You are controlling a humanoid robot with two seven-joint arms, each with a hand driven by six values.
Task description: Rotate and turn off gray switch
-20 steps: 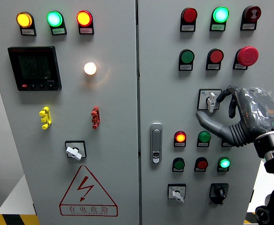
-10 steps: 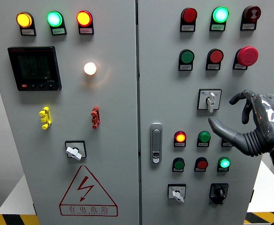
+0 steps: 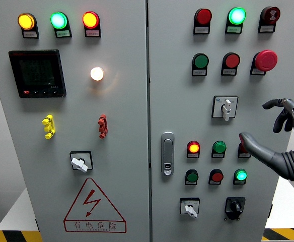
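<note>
The gray rotary switch (image 3: 226, 108) sits on a square plate on the right cabinet door, its handle pointing straight up and down. My right hand (image 3: 283, 138) hovers to the right of it, well apart, with thumb and fingers spread and nothing held. The thumb (image 3: 252, 145) points left, just below and right of the switch. No left arm shows in the view.
Around the switch are round push buttons and lamps: red (image 3: 232, 61), green (image 3: 201, 61), a red mushroom stop (image 3: 266, 60), a lit red lamp (image 3: 193, 147). A door handle (image 3: 167, 154) sits on the left of this door. More rotary switches (image 3: 189, 207) (image 3: 234, 206) (image 3: 80, 163) lie lower.
My right hand has let go of the gray switch and drawn back to the right, away from the panel. The switch handle stands vertical as before.
</note>
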